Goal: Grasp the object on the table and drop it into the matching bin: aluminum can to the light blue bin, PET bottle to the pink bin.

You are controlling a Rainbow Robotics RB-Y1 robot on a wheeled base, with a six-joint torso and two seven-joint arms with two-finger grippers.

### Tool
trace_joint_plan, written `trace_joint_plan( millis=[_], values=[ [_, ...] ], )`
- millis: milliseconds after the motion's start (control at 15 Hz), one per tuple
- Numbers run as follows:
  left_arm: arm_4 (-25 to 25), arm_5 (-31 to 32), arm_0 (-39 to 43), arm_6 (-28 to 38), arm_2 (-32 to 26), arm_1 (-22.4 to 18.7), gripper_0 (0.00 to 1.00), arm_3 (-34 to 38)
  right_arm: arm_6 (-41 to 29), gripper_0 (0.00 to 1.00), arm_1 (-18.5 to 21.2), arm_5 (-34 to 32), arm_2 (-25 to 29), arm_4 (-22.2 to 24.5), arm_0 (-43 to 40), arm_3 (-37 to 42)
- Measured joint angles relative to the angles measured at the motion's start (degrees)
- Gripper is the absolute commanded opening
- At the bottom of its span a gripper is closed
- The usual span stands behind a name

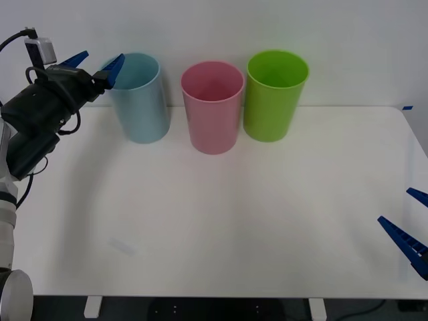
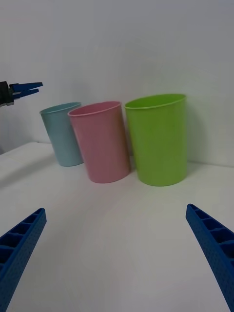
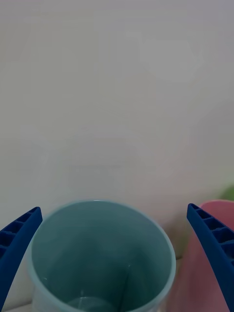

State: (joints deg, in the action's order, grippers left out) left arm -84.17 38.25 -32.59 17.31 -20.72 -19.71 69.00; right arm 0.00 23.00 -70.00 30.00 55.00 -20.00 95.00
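Note:
My left gripper (image 1: 100, 63) hangs open at the light blue bin's (image 1: 140, 100) rim, on its left side, with nothing between its fingers. The left wrist view looks down between the open fingers (image 3: 19, 239) into the light blue bin (image 3: 100, 253). The aluminum can is out of view. The pink bin (image 1: 212, 107) stands just right of the light blue one on the white table (image 1: 221, 221). My right gripper (image 1: 394, 205) hangs open and empty well above the table's right front edge. The right wrist view shows the light blue bin (image 2: 61, 134) and the pink bin (image 2: 100, 144) in a row.
A green bin (image 1: 274, 93) stands right of the pink bin, close to the white wall behind the row. The left gripper (image 2: 24, 88) also appears in the right wrist view above the light blue bin.

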Motion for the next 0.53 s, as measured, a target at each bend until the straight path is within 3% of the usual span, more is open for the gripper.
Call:
trace_joint_plan(
  millis=[533],
  values=[
    [6.37,9.51,13.29,0.24,-3.43,-5.53,1.0,9.08,0.0,1.0,0.0,0.0,0.0,0.0,0.0,0.0]
  ],
)
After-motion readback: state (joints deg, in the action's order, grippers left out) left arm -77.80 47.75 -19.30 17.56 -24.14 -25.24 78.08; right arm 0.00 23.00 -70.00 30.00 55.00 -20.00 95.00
